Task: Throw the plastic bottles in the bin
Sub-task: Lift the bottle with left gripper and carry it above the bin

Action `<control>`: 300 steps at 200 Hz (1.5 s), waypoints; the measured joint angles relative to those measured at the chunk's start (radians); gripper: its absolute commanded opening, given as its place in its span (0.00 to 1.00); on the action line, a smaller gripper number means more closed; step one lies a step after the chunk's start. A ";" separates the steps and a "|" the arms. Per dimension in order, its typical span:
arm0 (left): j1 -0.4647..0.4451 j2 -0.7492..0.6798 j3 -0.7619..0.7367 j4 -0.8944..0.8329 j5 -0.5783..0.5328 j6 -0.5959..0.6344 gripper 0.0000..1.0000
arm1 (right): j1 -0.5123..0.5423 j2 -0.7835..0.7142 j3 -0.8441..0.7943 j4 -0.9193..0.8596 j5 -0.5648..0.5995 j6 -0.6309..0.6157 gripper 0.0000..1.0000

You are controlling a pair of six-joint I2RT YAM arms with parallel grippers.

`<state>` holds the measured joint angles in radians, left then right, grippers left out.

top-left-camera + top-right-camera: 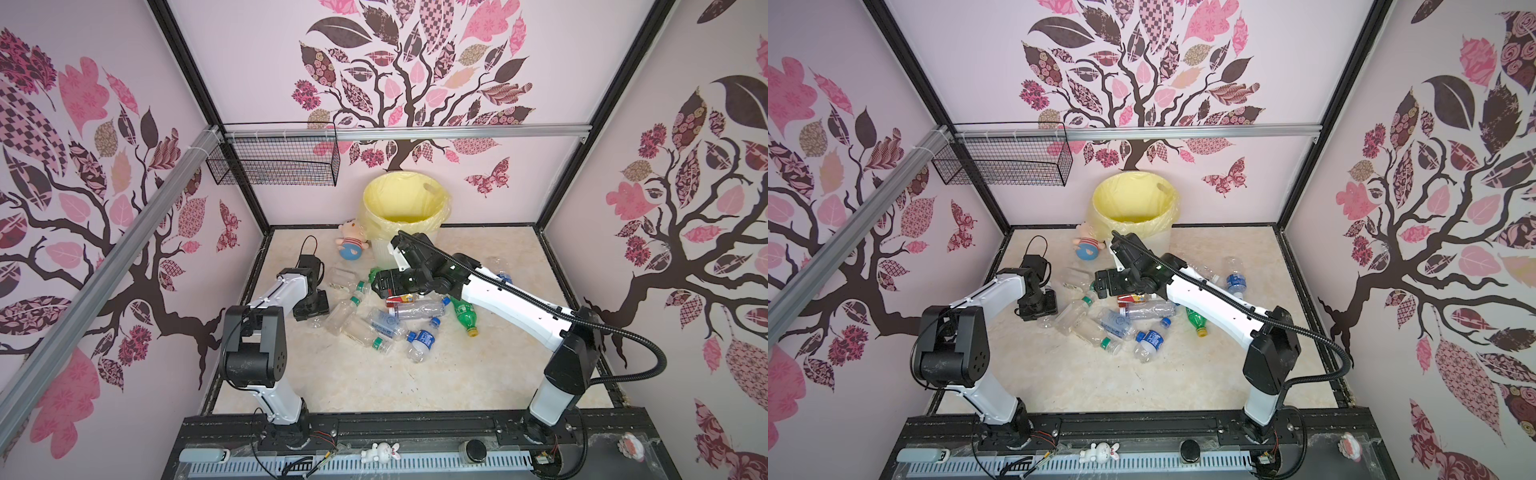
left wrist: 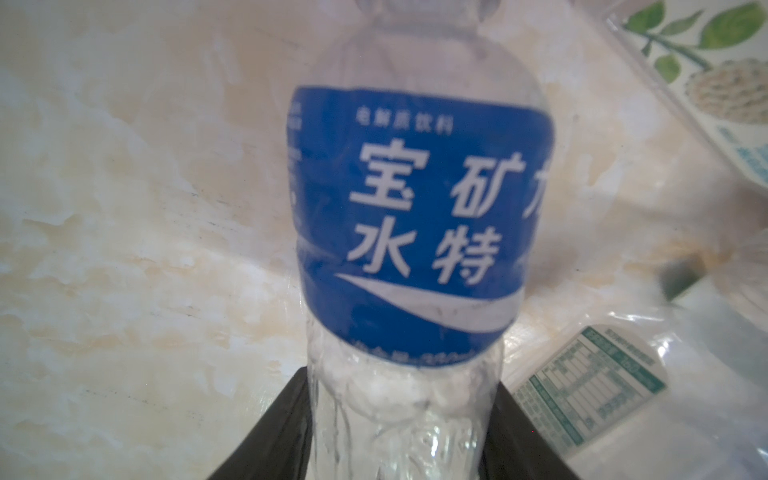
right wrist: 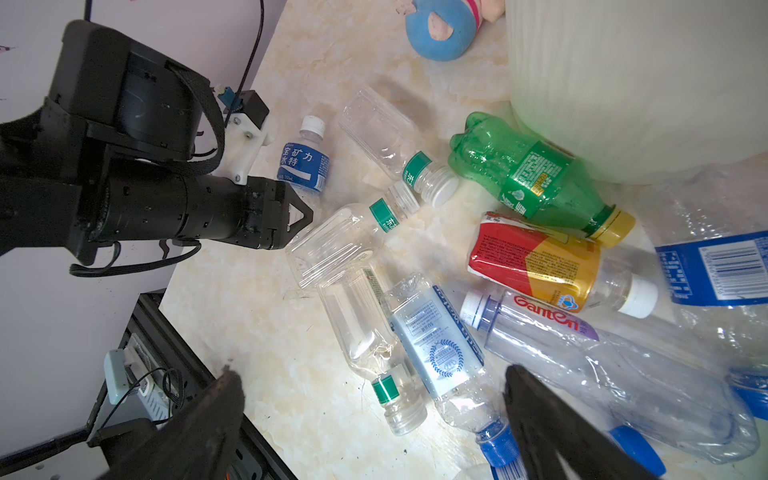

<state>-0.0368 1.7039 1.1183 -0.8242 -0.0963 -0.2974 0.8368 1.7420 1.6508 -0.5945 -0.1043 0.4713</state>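
Note:
Several plastic bottles (image 1: 386, 320) lie in a heap mid-floor, mostly clear, plus a green one (image 1: 465, 313) and a red-labelled one (image 3: 536, 262). My left gripper (image 2: 401, 376) is shut on the lower body of a small clear bottle with a blue label (image 2: 415, 208); both jaws press its sides. In both top views this gripper (image 1: 312, 316) points down at the heap's left edge. My right gripper (image 3: 374, 399) hangs open over the heap (image 1: 1102, 286), holding nothing. The bin (image 1: 365, 199), cream with a yellow liner, stands at the back wall behind the heap.
A pink-and-blue plush doll (image 1: 351, 243) lies left of the bin. A black wire basket (image 1: 278, 162) hangs on the back wall at the left. More clear bottles (image 1: 1233, 274) lie to the right behind the right arm. Walls close in three sides.

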 measured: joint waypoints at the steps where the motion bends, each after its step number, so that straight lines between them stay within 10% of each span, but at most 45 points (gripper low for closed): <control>1: 0.000 0.000 0.000 0.000 0.000 0.000 0.45 | 0.000 0.000 0.000 0.000 0.000 0.000 1.00; 152: -0.013 -0.203 0.186 -0.061 0.100 -0.128 0.44 | -0.011 0.000 0.215 -0.064 0.036 -0.049 1.00; 300: -0.320 -0.186 0.783 0.008 0.079 -0.211 0.50 | -0.184 -0.112 0.328 -0.087 0.155 -0.089 1.00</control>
<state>-0.3565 1.5181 1.9011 -0.8162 -0.0177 -0.5087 0.6529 1.6299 1.9789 -0.6811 0.0505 0.3820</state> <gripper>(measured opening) 0.497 0.997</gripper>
